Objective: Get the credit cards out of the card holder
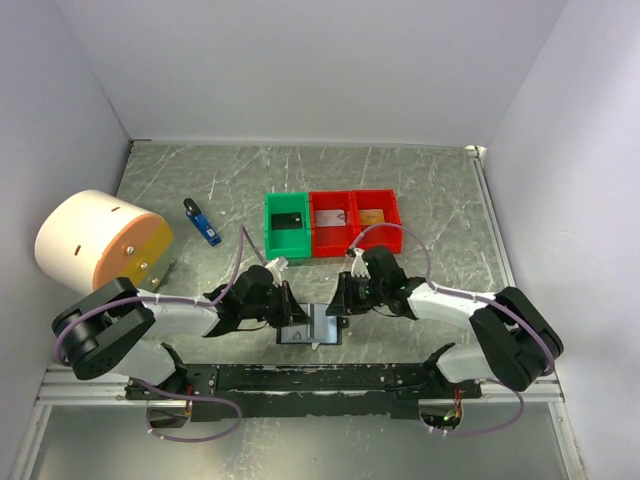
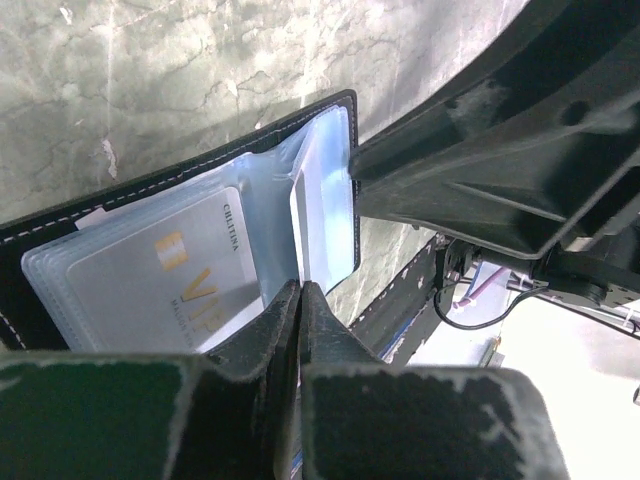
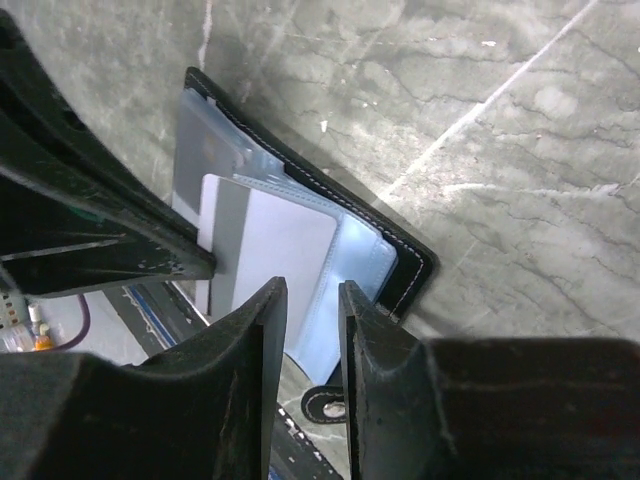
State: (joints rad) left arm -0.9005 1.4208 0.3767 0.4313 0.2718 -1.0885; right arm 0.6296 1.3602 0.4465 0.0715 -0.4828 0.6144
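The card holder (image 1: pixel 308 332) lies open on the marbled grey surface (image 1: pixel 450 200), pale blue-clear sleeves (image 3: pixel 350 262) upward, with an arm on each side of it. The left jaws are clenched: their fingertips (image 2: pixel 272 330) meet on the edge of a grey-white card (image 3: pixel 275 250) with a dark stripe, which lies partly out of the holder's sleeves. Whether a sleeve leaf is also caught between them I cannot tell. A second silvery card marked VIP (image 2: pixel 170 275) sits inside a sleeve of the holder, beside that pinch. The right jaws are released, their fingers (image 3: pixel 255 345) parted by a narrow gap right over the holder's sleeves, with nothing seen clamped between them. Whether they touch the holder is unclear. Beyond the holder, farther from the arm bases, stand a green bin (image 1: pixel 287 246) holding a black card (image 1: pixel 290 222), a red bin (image 1: pixel 332 246) holding a grey card (image 1: pixel 330 217) and another red bin (image 1: pixel 381 236) holding an orange-gold card (image 1: pixel 373 216). Left of the holder and farther back lie a blue and black stick (image 1: pixel 202 222) and a white and orange cylinder (image 1: pixel 95 245).
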